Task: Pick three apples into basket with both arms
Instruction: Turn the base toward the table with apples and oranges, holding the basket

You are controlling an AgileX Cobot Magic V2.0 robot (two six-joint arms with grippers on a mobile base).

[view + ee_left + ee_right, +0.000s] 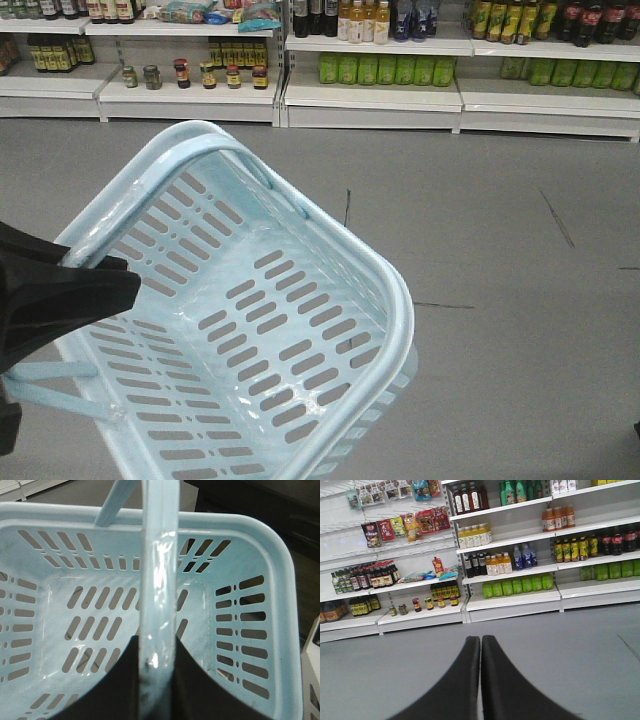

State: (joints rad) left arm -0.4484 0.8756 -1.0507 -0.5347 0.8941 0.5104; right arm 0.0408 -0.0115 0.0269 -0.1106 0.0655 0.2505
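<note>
The pale blue basket [250, 330] hangs tilted above the grey floor, with nothing inside it. My left gripper [105, 275] comes in from the left edge and is shut on the basket's handle [159, 605], which runs straight up between the black fingers [197, 680] in the left wrist view. My right gripper [480, 640] is shut with nothing in it, pointing over bare floor toward the shelves. It does not show in the front view. The apples are out of view.
White store shelves [370, 95] with bottles and jars line the far side. Grey floor [500, 300] stretches between the basket and the shelves. A dark unit [260, 510] stands behind the basket in the left wrist view.
</note>
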